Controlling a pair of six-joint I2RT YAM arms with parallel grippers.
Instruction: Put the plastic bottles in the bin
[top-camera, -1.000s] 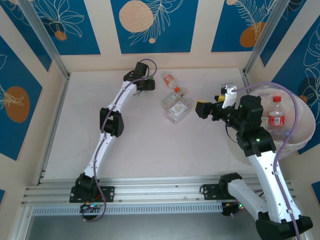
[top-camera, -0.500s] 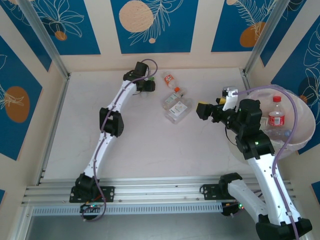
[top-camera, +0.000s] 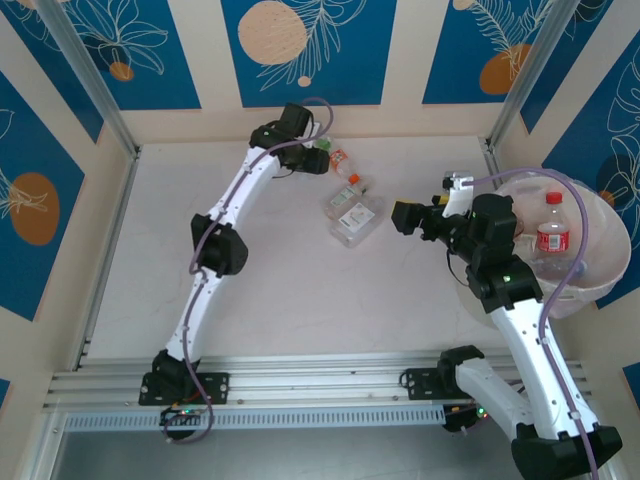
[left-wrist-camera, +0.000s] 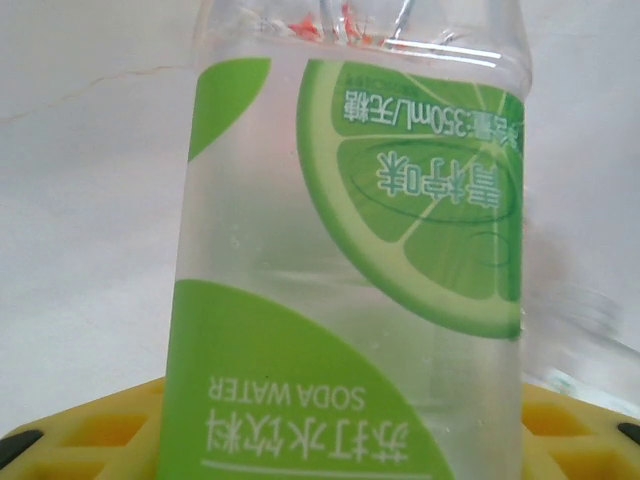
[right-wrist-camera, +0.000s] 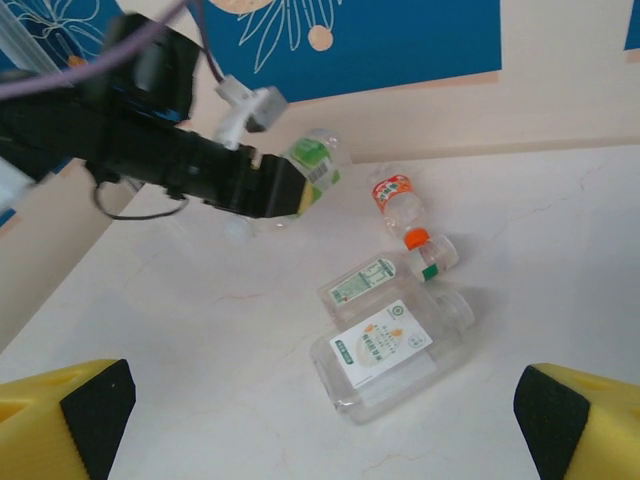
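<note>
My left gripper (top-camera: 312, 160) is shut on a clear plastic bottle with a green lime label (left-wrist-camera: 350, 300), at the back of the table; its yellow pads (left-wrist-camera: 80, 430) flank the bottle. In the right wrist view this bottle (right-wrist-camera: 312, 165) sticks out of the left gripper (right-wrist-camera: 285, 190). Three plastic bottles lie mid-table: an orange-labelled one (top-camera: 340, 159), a slim one with a green-and-white label (right-wrist-camera: 372, 280) and a large square one (top-camera: 357, 221). My right gripper (top-camera: 405, 217) stands open just right of them, holding nothing. The bin (top-camera: 605, 275) at the right holds a red-labelled bottle (top-camera: 552, 229).
The slim bottle's neck, with a green band (right-wrist-camera: 437, 254), lies beside the orange cap. Blue patterned walls enclose the table on three sides. A metal rail (top-camera: 300, 385) runs along the near edge by the arm bases.
My left gripper has closed on the green-labelled bottle and swung it right, towards the orange-labelled bottle. The right arm has barely shifted.
</note>
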